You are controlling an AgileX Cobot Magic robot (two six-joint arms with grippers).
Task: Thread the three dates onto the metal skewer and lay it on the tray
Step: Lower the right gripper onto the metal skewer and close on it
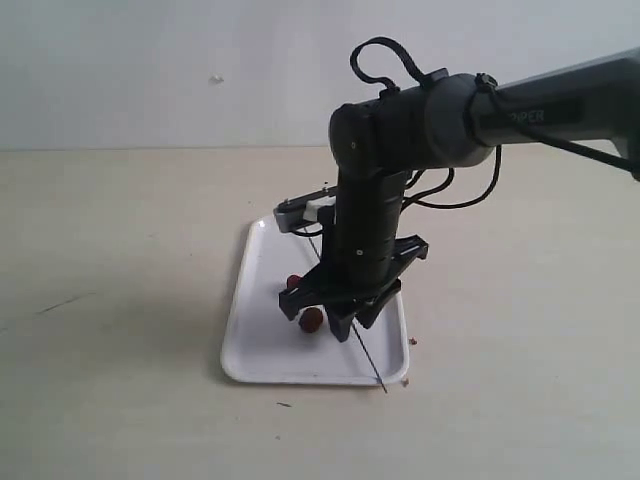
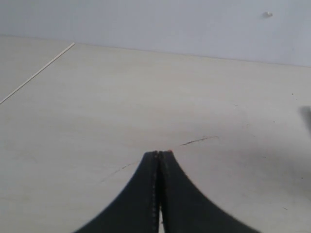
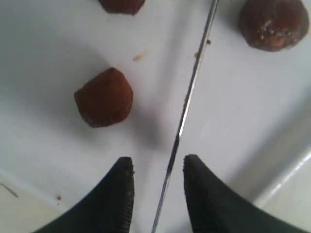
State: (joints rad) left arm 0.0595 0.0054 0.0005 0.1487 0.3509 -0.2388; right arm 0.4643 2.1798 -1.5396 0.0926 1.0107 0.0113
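Your right gripper (image 3: pixel 158 165) points straight down over the tray (image 1: pixel 250 350). Its jaws are spread, with clear space on either side of the metal skewer (image 3: pixel 189 97) that runs through the gap. The skewer rests over the tray's front rim, not pinched. From the exterior view the skewer (image 1: pixel 368 362) crosses the tray on a diagonal, and its near tip pokes out just past the tray's front rim.

The three dates (image 3: pixel 104 97) sit loose on the tray, and none is on the rod in what you can see. One is just beside the skewer on one side, another (image 3: pixel 273 23) is on the other side, and the third (image 3: pixel 121 5) is at the edge of the wrist view. In the exterior view, two of them (image 1: pixel 313 319) (image 1: pixel 293 282) show under the gripper, near the tray's middle.

Your left gripper (image 2: pixel 160 154) has its fingers pressed together. It is over the bare table (image 2: pixel 146 97), with only a bit of the tray at the edge of its view.
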